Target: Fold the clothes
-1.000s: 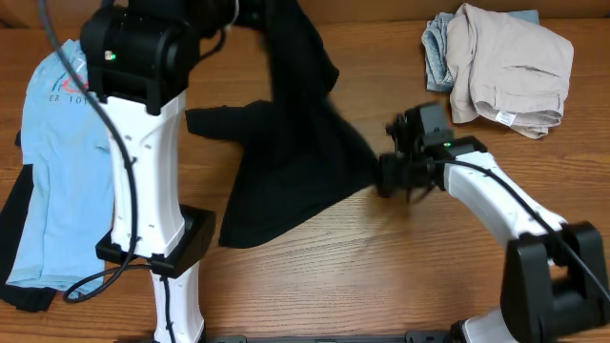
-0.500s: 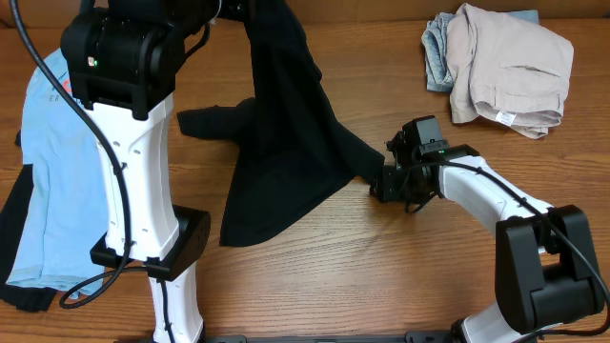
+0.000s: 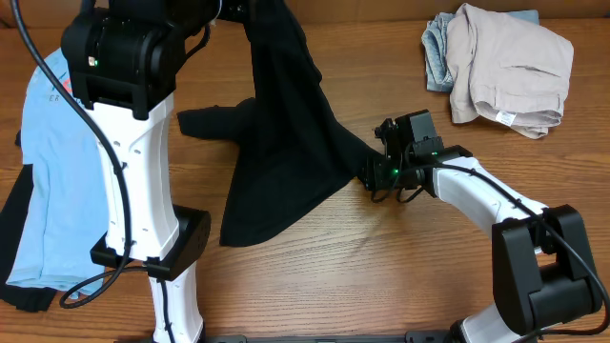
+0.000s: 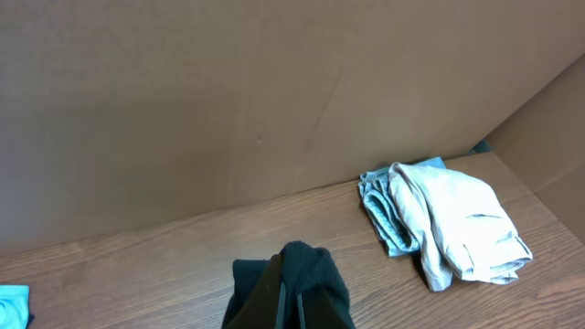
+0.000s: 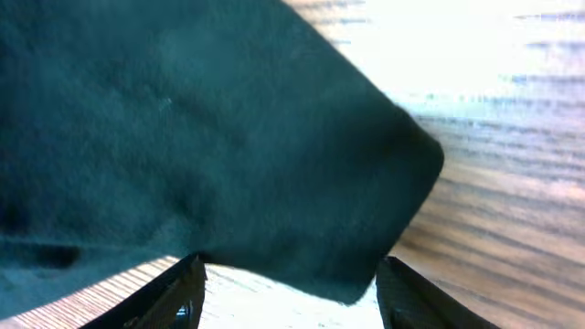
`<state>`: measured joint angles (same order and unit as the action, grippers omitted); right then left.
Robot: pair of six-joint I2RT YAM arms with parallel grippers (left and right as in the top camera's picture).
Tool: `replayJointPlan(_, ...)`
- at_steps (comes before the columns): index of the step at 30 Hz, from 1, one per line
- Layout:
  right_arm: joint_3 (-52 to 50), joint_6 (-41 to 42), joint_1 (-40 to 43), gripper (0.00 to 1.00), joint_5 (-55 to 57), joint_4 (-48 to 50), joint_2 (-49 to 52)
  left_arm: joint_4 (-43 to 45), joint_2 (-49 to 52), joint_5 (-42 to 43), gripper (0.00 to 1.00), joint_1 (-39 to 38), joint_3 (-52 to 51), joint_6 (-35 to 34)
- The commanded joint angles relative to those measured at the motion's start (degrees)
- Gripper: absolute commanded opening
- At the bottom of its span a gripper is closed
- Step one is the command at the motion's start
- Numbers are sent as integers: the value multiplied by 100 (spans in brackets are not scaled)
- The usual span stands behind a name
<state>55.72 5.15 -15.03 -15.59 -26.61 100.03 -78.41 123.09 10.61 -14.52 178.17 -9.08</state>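
Observation:
The black T-shirt hangs from my left gripper at the back of the table and drapes down onto the wood, one corner stretched right. In the left wrist view my left gripper is shut on a bunch of the black T-shirt. My right gripper is open at the shirt's right corner. In the right wrist view the fingers stand wide apart with the black corner between and beyond them. A light blue lettered T-shirt lies at the left.
A folded pile of beige and light blue-grey clothes sits at the back right, also in the left wrist view. A dark garment lies under the light blue T-shirt at the left edge. A brown wall stands behind the table.
My right gripper opened wider, shifting slightly left toward the cloth. The black shirt settled a little; the left arm has held still for the last half second.

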Motion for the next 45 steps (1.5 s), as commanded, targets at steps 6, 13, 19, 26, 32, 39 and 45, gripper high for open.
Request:
replayJointPlan(6, -17, -46, -13, 63, 269, -13, 369, 22, -146, -72, 4, -7, 107, -9)
replayJointPlan(13, -17, -46, -13, 52, 256, 334, 407, 22, -146, -72, 4, -7, 107, -11)
replayJointPlan(19, -17, 109, -13, 6, 251, 387, 404, 26, -146, -74, 4, -7, 107, -11)
replayJointPlan(26, 385, 540, 369, 4, 114, -278, -151, 164, -219, -450, 4, 20, 131, -15)
replayJointPlan(32, 1038, 188, 710, 4, 92, -1032, -944, 223, -328, -505, 4, 103, 131, -13)
replayJointPlan(39, 970, 33, 612, 4, 120, -1073, -846, 109, -319, -505, 4, 103, 107, -15)
replayJointPlan(45, 883, 85, 636, 4, 168, -970, -752, 90, -319, -507, 4, 103, 107, -15)
